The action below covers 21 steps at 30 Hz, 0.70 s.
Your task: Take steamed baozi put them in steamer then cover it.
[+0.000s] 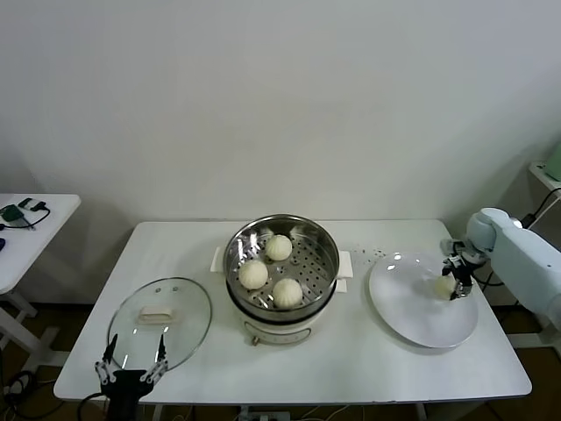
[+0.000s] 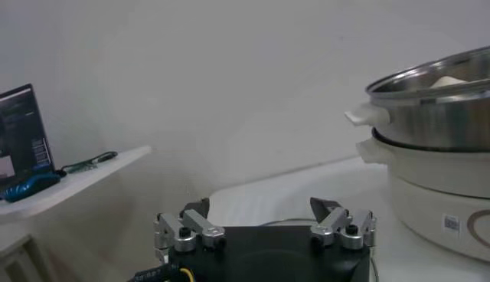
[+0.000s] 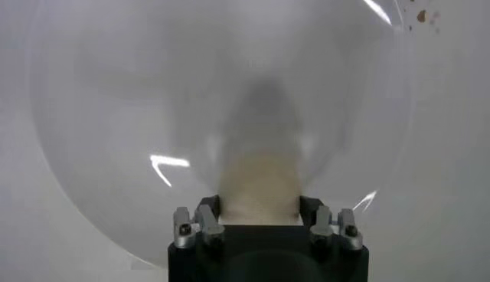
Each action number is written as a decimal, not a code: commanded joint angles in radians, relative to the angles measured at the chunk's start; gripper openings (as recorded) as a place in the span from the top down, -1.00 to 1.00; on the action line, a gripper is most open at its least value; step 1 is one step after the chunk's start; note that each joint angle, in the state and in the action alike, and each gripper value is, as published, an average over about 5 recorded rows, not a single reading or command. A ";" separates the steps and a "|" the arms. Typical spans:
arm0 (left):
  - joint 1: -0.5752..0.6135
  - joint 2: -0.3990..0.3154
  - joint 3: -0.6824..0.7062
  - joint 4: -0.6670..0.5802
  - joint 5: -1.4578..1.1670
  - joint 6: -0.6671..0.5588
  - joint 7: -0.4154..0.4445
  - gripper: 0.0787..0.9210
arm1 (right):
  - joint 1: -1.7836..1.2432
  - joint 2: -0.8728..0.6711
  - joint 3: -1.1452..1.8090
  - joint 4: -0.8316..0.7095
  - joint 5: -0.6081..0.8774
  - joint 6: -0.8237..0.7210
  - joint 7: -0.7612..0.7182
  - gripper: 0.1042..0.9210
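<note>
Right hand point(image 1: 453, 279) low over plate point(image 1: 412, 316), clasping baozi point(image 1: 444, 284).

Soft, even light fills the head view, brightest on the pale wall, dimming toward the corners. The round shiny stainless-steel steamer point(image 1: 282, 263) carries small white glints on its rim, and the round clear glass cover point(image 1: 160, 323) shows faint reflections; shadows on the white counter point(image 1: 351, 351) are weak. In the right wrist view the flat white round plate point(image 3: 115, 115) bears sharp streaks of glare, while the cream-white bun point(image 3: 259, 188) close to the lens is blurred. The left wrist view is dimmer and greyish, its far background soft.
</note>
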 commanded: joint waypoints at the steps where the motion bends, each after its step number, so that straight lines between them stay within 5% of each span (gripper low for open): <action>1: 0.001 0.000 0.009 0.001 0.000 -0.001 0.000 -0.77 | 0.094 -0.020 -0.116 0.074 0.137 -0.038 -0.013 -0.35; 11: 0.003 -0.005 0.040 -0.005 0.013 0.002 -0.001 -0.77 | 0.520 0.046 -0.520 0.225 0.617 -0.191 -0.013 -0.28; 21: 0.029 0.001 0.082 -0.024 0.007 -0.005 0.002 -0.77 | 0.771 0.118 -0.766 0.511 1.039 -0.372 0.141 -0.27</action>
